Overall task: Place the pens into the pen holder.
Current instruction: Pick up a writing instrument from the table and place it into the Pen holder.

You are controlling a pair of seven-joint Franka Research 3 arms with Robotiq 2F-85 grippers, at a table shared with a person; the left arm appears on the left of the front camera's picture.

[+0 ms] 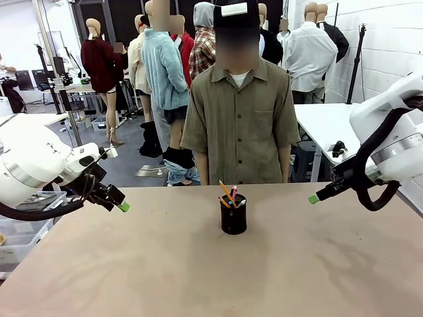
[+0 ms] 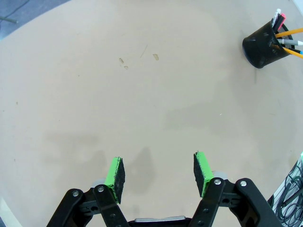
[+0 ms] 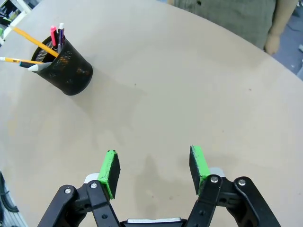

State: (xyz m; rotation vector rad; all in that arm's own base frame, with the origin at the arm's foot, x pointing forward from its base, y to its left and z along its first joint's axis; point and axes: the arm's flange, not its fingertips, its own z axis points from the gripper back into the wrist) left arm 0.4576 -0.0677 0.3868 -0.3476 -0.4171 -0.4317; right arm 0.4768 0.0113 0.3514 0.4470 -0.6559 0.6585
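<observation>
Pens [image 1: 229, 194] are all sitting in the pen holder [image 1: 233, 215], which is standing upright mid-table, toward the person's [image 1: 240, 105] side; in the left wrist view it's showing at about 2 o'clock [image 2: 263, 45], in the right wrist view at about 10 o'clock [image 3: 71, 68]. Left gripper [image 2: 160, 174] is hovering with fingers spread apart, holding nothing. Right gripper [image 3: 154, 171] is doing likewise, spread and empty. No pen is lying loose on the table [image 1: 198, 277]. Task is looking done; nothing seems left, judging from this.
</observation>
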